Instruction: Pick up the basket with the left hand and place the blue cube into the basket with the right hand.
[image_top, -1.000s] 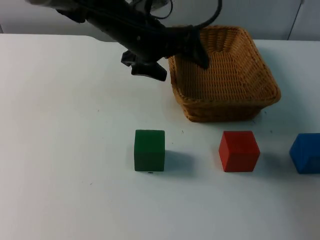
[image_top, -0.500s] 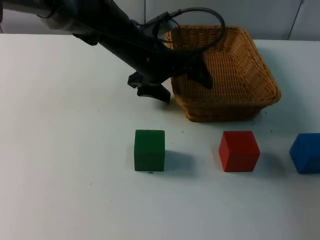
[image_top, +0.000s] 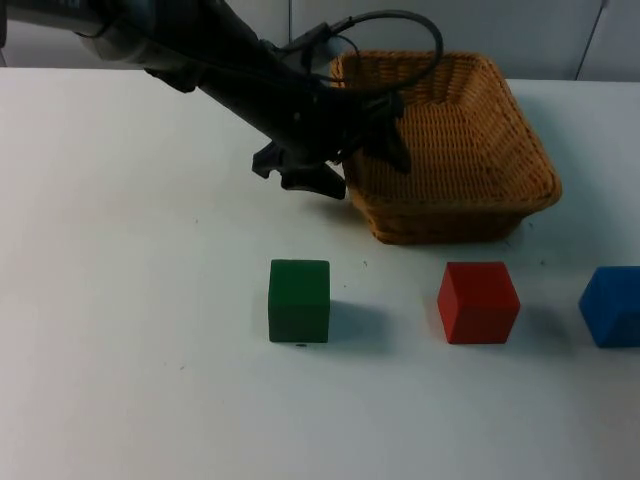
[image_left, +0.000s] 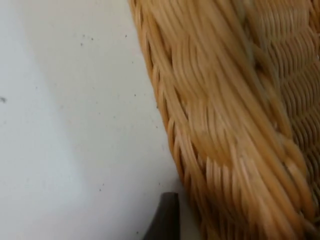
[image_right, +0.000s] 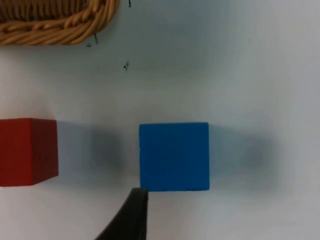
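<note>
At the basket's (image_top: 450, 150) left rim, the left gripper (image_top: 365, 150) straddles the wicker wall: one finger (image_top: 392, 140) lies inside over the weave, the other (image_top: 310, 180) outside on the table side. Fingers spread either side of the rim; whether they press it, cannot tell. Left wrist view: rim (image_left: 225, 125) close up, one black fingertip (image_left: 165, 220) just beside its outer wall, over the bare table (image_left: 75, 125).

Basket: one, tan wicker, square, standing on the table near the far edge, toward the right. Nothing seen inside it.

Blue cube (image_top: 612, 305): one, on the table at the right edge of the top view, in front of the basket and apart from it. Right wrist view: blue cube (image_right: 173, 156) sits flat on the table, a black fingertip (image_right: 132, 215) of the right gripper just at its near corner; the gripper's opening cannot be told.

Red cube (image_top: 478, 301): one, between the blue and green cubes, in front of the basket, touching neither. Also seen beside the blue cube in the right wrist view (image_right: 27, 150).

Green cube (image_top: 299, 299): one, left of the red, well apart from the basket.

Cubes total: three, in a row, none touching. Nothing stands between the blue cube and the basket.
</note>
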